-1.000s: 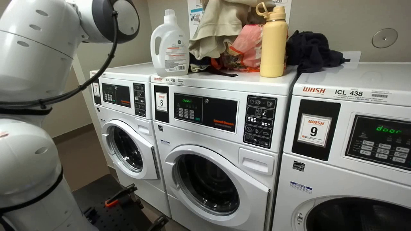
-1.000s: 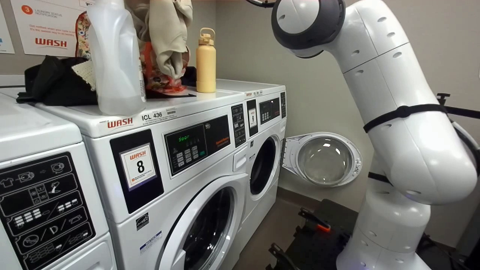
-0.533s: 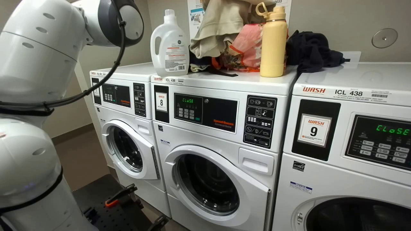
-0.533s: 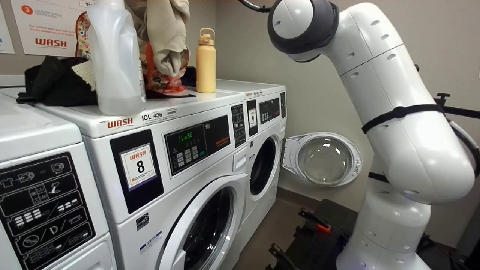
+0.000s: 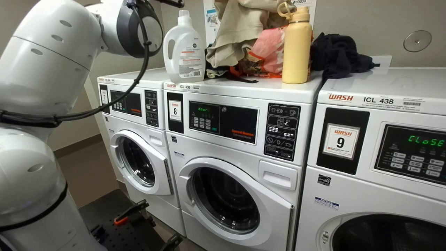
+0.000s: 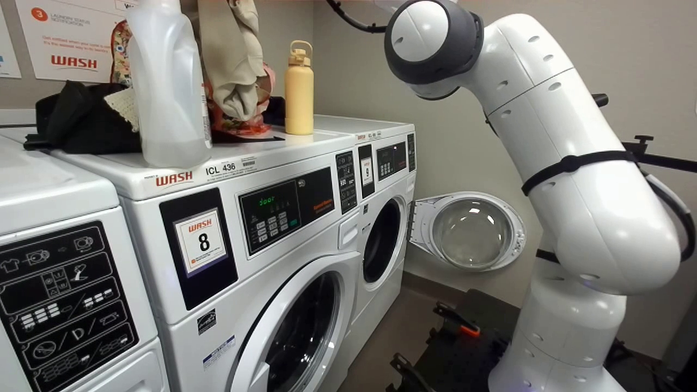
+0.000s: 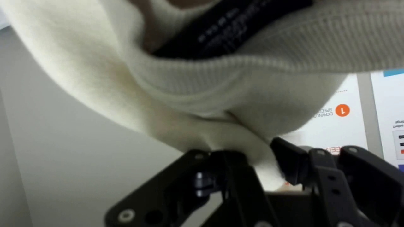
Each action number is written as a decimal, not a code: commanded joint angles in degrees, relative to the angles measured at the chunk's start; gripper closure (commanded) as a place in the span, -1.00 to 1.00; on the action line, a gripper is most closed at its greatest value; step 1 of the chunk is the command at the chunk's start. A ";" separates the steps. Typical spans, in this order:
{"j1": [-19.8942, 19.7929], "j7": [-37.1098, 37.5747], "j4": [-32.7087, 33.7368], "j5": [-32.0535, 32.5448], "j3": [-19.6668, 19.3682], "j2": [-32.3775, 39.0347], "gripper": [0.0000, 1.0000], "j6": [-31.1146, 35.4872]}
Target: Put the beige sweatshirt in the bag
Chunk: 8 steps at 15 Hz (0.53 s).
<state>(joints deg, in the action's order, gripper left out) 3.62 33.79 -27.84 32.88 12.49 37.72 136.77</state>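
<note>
Beige sweatshirt (image 5: 240, 31), one: hanging slack from the gripper (image 7: 260, 157), fingers (image 7: 292, 160) clamped on a gathered fold. Bag (image 5: 270, 47), one, pink and red: at the sweatshirt's 4 o'clock in an exterior view; mouth hidden; cloth seemingly not yet inside. Bottle (image 5: 296, 52): at the bag's 3 o'clock. Detergent jug (image 5: 188, 55): at 9. Handling, advised: raise the dangling end clear of the bag, centre over the mouth, feed straight down, release only once the bulk sits inside.

The beige sweatshirt (image 5: 240, 35) is cropped by the top edge in both exterior views; behind it, the bag (image 5: 266, 55) is partly hidden. In the wrist view, the black label (image 7: 230, 31) is blurred, its print seemingly illegible.
</note>
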 commanded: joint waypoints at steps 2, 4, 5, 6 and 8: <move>3.76 -6.41 9.34 -12.26 -11.77 5.08 0.90 -2.90; 3.24 -3.87 2.42 -9.16 -12.48 1.24 0.90 -0.61; 3.77 -3.77 2.57 -8.93 -13.71 1.37 0.90 -0.62; 4.03 -4.23 2.67 -8.80 -13.68 1.21 0.90 -1.12; 4.62 -6.87 11.47 -13.88 -16.21 6.96 0.59 -3.82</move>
<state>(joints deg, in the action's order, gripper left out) 7.09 28.98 -22.51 23.37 -0.04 41.23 135.25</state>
